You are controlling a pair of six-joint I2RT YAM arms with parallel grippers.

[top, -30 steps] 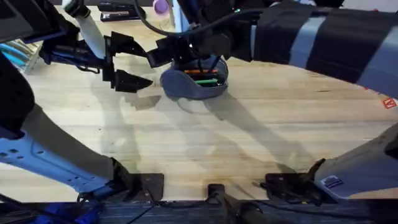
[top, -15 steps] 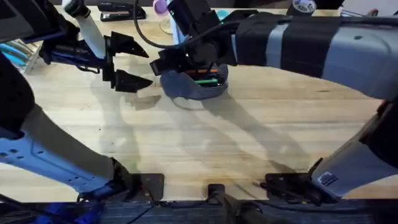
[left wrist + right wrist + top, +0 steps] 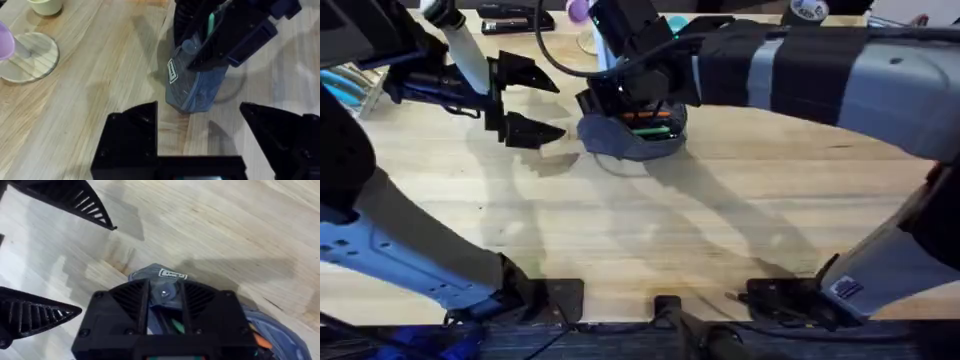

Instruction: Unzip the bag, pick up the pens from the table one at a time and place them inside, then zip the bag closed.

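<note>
The blue-grey bag (image 3: 632, 138) lies on the table (image 3: 650, 230) at centre back, its top gaping. An orange pen (image 3: 650, 117) and a green pen (image 3: 652, 128) lie inside it. My right gripper (image 3: 592, 103) reaches across to the bag's left end. In the right wrist view it (image 3: 164, 294) is closing on the silver zip pull (image 3: 164, 292), with the green pen (image 3: 176, 325) below. Left of the bag, my left gripper (image 3: 528, 100) hovers open and holds nothing. From the left wrist view the bag (image 3: 197, 92) stands just ahead of the open fingers (image 3: 131, 132).
A black stapler (image 3: 510, 18) and a purple object (image 3: 578, 10) on a round wooden coaster (image 3: 27, 55) sit along the back edge. Blue-and-white sticks (image 3: 345, 85) lie at the far left. Bare table stretches in front of the bag.
The right arm has lowered its gripper at the bag's left end and partly closed it. The left arm and the bag have stayed put.
</note>
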